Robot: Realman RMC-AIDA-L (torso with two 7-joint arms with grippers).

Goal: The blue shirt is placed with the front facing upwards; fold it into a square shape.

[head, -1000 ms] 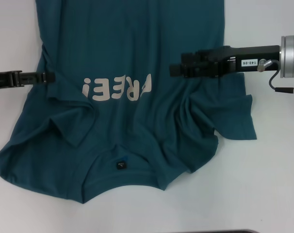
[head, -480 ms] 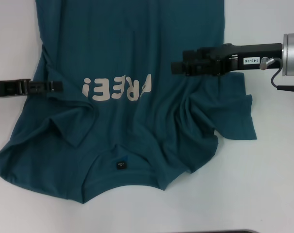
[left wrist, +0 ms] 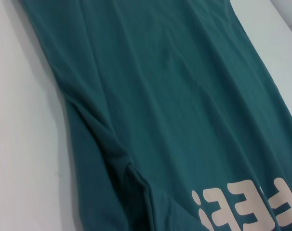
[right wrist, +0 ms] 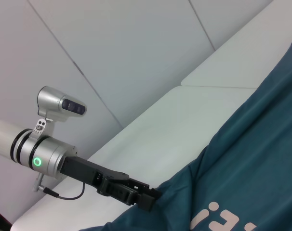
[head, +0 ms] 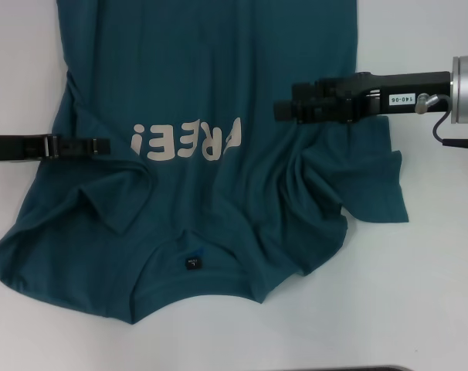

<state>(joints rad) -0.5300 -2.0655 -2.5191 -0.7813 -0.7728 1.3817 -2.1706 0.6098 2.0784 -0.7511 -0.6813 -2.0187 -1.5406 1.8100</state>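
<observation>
The blue shirt (head: 218,69) lies front up on the white table, its collar toward me and the off-white "FREE" print (head: 188,141) across the chest. A small black label (head: 191,264) shows inside the neckline. My left gripper (head: 106,145) reaches in low from the left, its tip over the shirt's left side beside the print; the right wrist view shows it (right wrist: 148,201) at the cloth's edge (right wrist: 261,159). My right gripper (head: 279,110) hovers over the shirt's right side near the armpit. The left wrist view shows shirt body (left wrist: 184,96), print and white table.
Bare white table (head: 419,294) surrounds the shirt on both sides and in front. The right sleeve (head: 377,189) is bunched and wrinkled; the left sleeve (head: 103,197) is folded over the shoulder. White wall panels (right wrist: 136,57) rise behind the table.
My left gripper has slid to the right, farther onto the shirt toward the print. My right gripper has drifted slightly to the right. The shirt has not visibly shifted.
</observation>
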